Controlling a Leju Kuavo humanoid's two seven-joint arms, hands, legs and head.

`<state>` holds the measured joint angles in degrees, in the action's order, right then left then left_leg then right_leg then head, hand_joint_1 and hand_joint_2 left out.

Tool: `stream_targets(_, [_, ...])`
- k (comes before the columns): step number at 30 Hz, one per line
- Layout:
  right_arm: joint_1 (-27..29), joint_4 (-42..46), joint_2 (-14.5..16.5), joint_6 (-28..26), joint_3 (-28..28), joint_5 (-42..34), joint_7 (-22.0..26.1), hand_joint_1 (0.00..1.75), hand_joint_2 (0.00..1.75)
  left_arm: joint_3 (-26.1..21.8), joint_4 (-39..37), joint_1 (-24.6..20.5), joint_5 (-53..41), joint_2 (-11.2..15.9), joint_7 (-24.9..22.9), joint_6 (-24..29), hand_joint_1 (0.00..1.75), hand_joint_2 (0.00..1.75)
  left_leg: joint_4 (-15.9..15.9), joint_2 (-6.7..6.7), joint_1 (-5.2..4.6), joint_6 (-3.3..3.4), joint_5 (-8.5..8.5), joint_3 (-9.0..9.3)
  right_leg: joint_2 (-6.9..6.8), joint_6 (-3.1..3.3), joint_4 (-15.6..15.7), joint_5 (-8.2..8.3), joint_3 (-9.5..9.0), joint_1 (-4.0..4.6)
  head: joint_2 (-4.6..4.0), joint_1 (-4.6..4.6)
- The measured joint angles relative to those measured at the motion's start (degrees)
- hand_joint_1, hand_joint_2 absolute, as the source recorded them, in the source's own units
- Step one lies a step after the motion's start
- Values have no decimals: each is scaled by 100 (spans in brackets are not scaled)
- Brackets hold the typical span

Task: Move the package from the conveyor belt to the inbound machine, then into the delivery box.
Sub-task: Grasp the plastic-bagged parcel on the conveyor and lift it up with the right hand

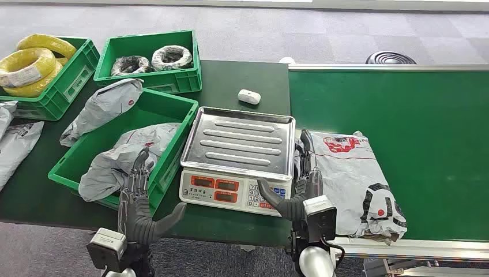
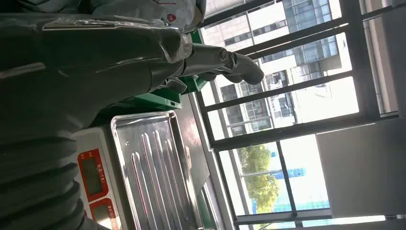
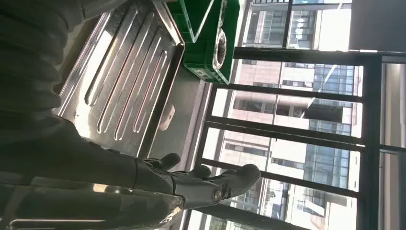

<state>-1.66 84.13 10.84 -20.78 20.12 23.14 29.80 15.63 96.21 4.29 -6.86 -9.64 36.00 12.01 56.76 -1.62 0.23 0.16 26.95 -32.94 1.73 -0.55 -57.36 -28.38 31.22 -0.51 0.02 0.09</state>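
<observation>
Package [image 1: 352, 179] on conveyor belt [image 1: 427, 115], right hand [image 1: 304, 184] beside it (seemingly open)

left hand [image 2: 143, 57] fingers apart, steel scale tray [image 2: 153, 172], green crate [image 2: 158, 101], windows [image 2: 297, 96]

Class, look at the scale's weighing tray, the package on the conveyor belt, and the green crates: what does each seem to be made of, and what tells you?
Weighing tray: probably stainless steel, a bright mirror sheen with pressed ribs.
Package: seemingly thin grey plastic film, creased and slightly glossy.
Green crates: likely rigid moulded plastic, uniform colour with ribbed walls.
</observation>
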Motion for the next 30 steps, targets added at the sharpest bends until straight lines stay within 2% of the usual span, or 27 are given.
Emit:
stream_targets(3, [-3,-9,3,-491,-5,562,-230,0,175,0,0,4,-10,-1,0,41,0,175,0,0,0,0,0,0,0,0,0,0,0,0,0,-1])
stream_targets(6, [-27,-97,32,-1445,-101,1800,-1016,0,175,-2,3,38,-31,-15,1,123,0,175,0,0,0,0,0,0,0,0,0,0,0,0,0,-1])
stream_targets(8, [-70,-248,52,-1797,-268,2270,-1416,0,175,-3,6,81,-32,-37,1,161,0,175,0,0,0,0,0,0,0,0,1,-1,0,0,0,-1])
stream_targets(13, [-267,-1218,119,-1908,-941,2759,-1697,0,175,-3,-10,115,84,-71,12,160,0,175,0,-2,0,0,0,0,-1,-1,2,0,-1,0,-1,-1])
stream_targets(18, [-626,-2529,256,-1914,-1976,3586,-1789,0,175,-11,-86,11,249,-96,3,135,0,175,0,-3,0,0,0,0,-1,-1,2,1,-1,0,0,-2])
stream_targets(23, [-944,-3510,351,-1918,-2895,4043,-1882,0,175,-65,-185,-107,376,-103,-25,168,0,175,0,-2,0,0,0,-2,-1,-1,2,0,2,0,-1,-2])
stream_targets(30, [-1147,-4116,415,-1920,-3445,4199,-1979,0,175,-107,-271,-165,408,-113,-33,186,0,175,0,-1,0,0,1,-5,-1,-1,2,0,8,0,-1,-2])
